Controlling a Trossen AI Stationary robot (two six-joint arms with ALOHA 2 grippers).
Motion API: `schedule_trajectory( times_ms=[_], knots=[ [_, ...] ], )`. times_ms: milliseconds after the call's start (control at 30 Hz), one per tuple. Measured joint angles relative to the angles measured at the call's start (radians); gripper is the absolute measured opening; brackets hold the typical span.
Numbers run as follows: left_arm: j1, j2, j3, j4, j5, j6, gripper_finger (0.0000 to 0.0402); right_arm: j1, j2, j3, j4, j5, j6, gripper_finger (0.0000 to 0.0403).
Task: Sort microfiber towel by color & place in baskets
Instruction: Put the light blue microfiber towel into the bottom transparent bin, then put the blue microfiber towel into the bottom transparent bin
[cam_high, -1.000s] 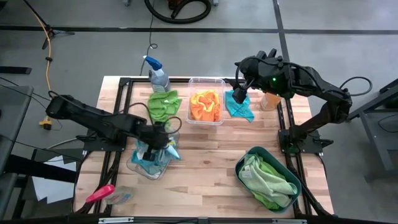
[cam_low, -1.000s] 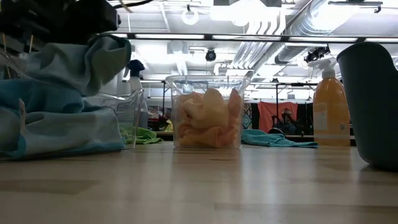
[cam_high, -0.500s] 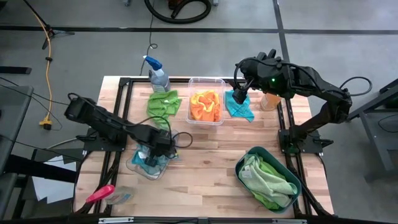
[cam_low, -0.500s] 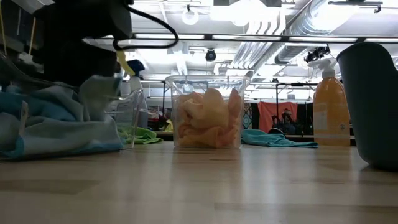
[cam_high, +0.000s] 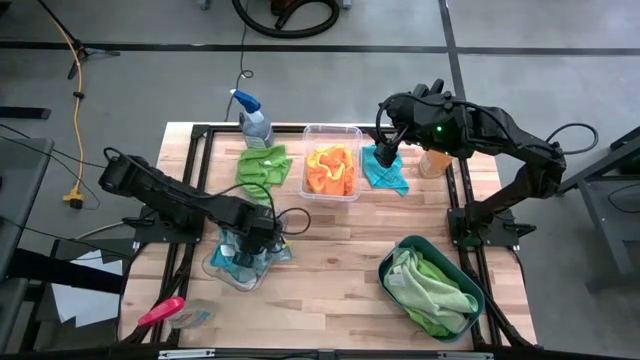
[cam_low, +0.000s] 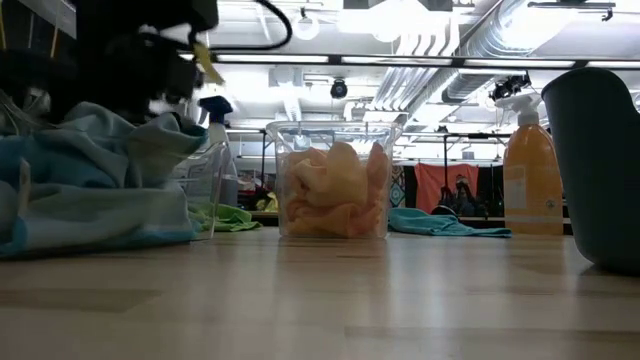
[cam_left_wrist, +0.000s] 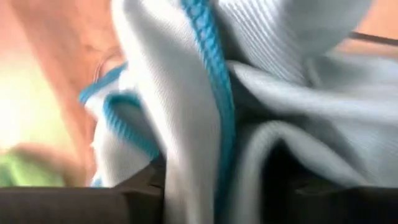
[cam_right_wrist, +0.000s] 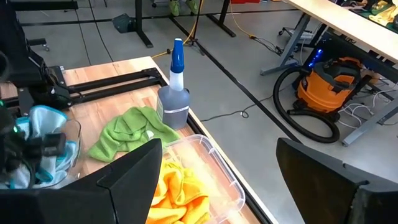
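Light blue microfiber towels (cam_high: 240, 262) fill the clear shallow dish (cam_high: 218, 272) at the near left. My left gripper (cam_high: 255, 243) points down into this pile, open, with a fold of blue towel between its fingers. Orange towels (cam_high: 330, 172) lie in the clear tub (cam_high: 332, 131). Green towels (cam_high: 432, 288) fill the teal basin (cam_high: 385, 262). One green towel (cam_high: 262, 165) and one blue towel (cam_high: 385, 175) lie flat on the table at the far side. My right gripper (cam_high: 384, 150) hangs open and empty high above that blue towel. My left gripper comes at the pile from above, pointing down. A fold of light blue towel with a darker blue hem (cam_left_wrist: 208, 124) runs down between its parted fingers (cam_left_wrist: 124, 202). The towel rests on the pile in the dish. Whether the fingers touch the cloth, I cannot tell.
A blue-capped spray bottle (cam_high: 255, 122) stands at the far edge beside the green towel, and an orange bottle (cam_high: 433, 160) stands at the far right. A pink-handled tool (cam_high: 160, 312) lies at the near left corner. Bare wood lies in the table's middle.
My left gripper has gone down and a little toward the near edge, into the dish, carrying the light blue towel. That towel, lifted and hanging over the dish's right rim a second ago, now lies slumped on the pile in the dish.
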Motion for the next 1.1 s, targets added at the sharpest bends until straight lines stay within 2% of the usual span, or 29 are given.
schedule_trajectory(
  times_ms=[133, 267, 400, 500, 600, 767, 933, 1100],
  knots=[
    [0.000, -0.048, 0.086, -0.141, 0.002, -0.044, 0.0189, 0.000, 0.000, 0.000, -0.008, 0.000, 0.000, 0.0313],
    [0.008, -0.094, 0.197, -0.289, 0.005, -0.037, 0.0222, 0.000, 0.000, 0.000, -0.012, 0.000, -0.007, 0.0313],
    [0.032, -0.141, 0.334, -0.412, 0.039, -0.038, 0.0234, 0.000, 0.000, 0.000, -0.021, 0.000, -0.010, 0.0313],
    [0.064, -0.189, 0.433, -0.419, 0.040, -0.055, 0.0234, 0.000, 0.000, 0.000, -0.052, 0.000, -0.007, 0.0313],
    [0.118, -0.256, 0.480, -0.275, -0.003, -0.112, 0.0234, 0.000, 0.000, 0.000, -0.090, -0.002, 0.019, 0.0313],
    [0.230, -0.355, 0.452, 0.130, -0.051, -0.169, 0.0234, 0.000, 0.000, 0.000, -0.145, -0.030, 0.060, 0.0313],
    [0.317, -0.400, 0.339, 0.484, -0.031, -0.180, 0.0235, 0.002, 0.000, 0.000, -0.172, -0.068, 0.079, 0.0313],
    [0.340, -0.404, 0.196, 0.717, -0.018, -0.273, 0.0235, 0.026, -0.001, -0.015, -0.158, -0.123, 0.077, 0.0313]
  ],
)
